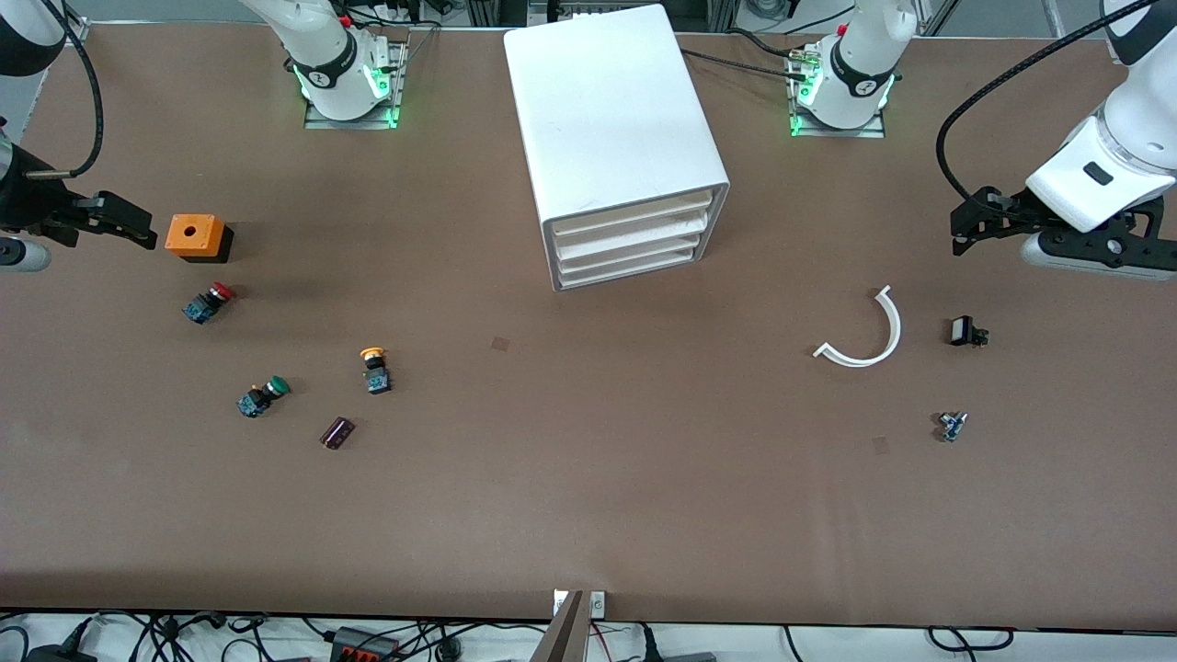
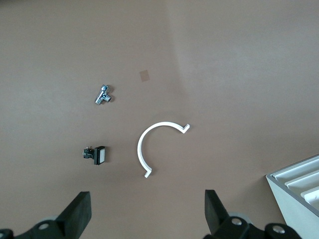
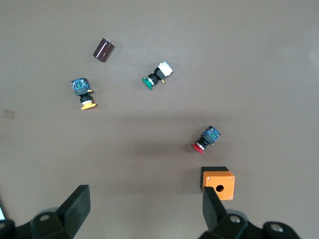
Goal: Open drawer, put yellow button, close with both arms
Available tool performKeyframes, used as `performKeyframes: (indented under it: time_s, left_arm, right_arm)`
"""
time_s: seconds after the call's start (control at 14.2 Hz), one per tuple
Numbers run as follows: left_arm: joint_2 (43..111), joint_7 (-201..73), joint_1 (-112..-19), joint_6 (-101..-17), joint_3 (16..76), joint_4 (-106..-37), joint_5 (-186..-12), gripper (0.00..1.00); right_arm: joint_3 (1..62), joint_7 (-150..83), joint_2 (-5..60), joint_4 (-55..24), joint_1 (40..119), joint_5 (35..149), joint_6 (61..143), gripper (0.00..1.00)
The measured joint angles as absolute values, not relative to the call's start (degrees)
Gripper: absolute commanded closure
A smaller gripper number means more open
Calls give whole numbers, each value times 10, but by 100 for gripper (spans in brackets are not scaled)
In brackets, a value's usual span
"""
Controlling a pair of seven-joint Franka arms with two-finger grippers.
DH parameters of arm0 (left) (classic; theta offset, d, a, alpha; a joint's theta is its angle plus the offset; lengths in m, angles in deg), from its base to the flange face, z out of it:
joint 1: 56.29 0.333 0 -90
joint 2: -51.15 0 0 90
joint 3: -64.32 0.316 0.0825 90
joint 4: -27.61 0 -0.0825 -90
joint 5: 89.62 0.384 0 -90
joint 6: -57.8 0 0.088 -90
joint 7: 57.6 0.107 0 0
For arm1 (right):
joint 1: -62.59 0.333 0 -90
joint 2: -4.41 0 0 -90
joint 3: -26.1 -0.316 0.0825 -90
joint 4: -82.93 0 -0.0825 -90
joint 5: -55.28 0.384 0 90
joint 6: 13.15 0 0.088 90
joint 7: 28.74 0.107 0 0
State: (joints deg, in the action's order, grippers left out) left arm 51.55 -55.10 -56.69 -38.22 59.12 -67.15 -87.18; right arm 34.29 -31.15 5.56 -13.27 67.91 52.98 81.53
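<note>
Lying well apart from right end effector [image 3: 142, 211], yellow button [image 1: 374, 365], drawer [image 1: 630, 217] shut

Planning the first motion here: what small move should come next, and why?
Probably bring the open right gripper toward the yellow button; the drawer, the cabinet's top front, looks shut. The yellow button lies untouched on the table; the open right gripper waits beside the orange box.

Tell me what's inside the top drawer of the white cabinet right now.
That cannot be seen: the top drawer is shut, so its inside is covered. The yellow button lies out on the table, and both grippers, left and right, hang open.
</note>
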Motion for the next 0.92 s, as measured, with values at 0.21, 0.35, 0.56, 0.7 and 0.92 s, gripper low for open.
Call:
performKeyframes:
  time_s: [0.21,0.35,0.56,0.7,0.92]
  left_arm:
    - [515,-551,-567,-379,591,-671,-872,0]
    - [515,-551,-567,-379,591,-671,-872,0]
    - [515,-551,-567,-379,591,-671,-872,0]
    - [515,-551,-567,-379,591,-671,-872,0]
    - [515,-551,-567,-379,591,-671,-872,0]
  right_arm:
    - [343,-312,56,-133,679,530,816,0]
    - [343,-312,57,-134,679,530,816,0]
    - [343,-312,66,-134,679,530,818,0]
    - [342,-312,77,-134,681,530,831,0]
    - [340,-311,92,-134,696,532,838,0]
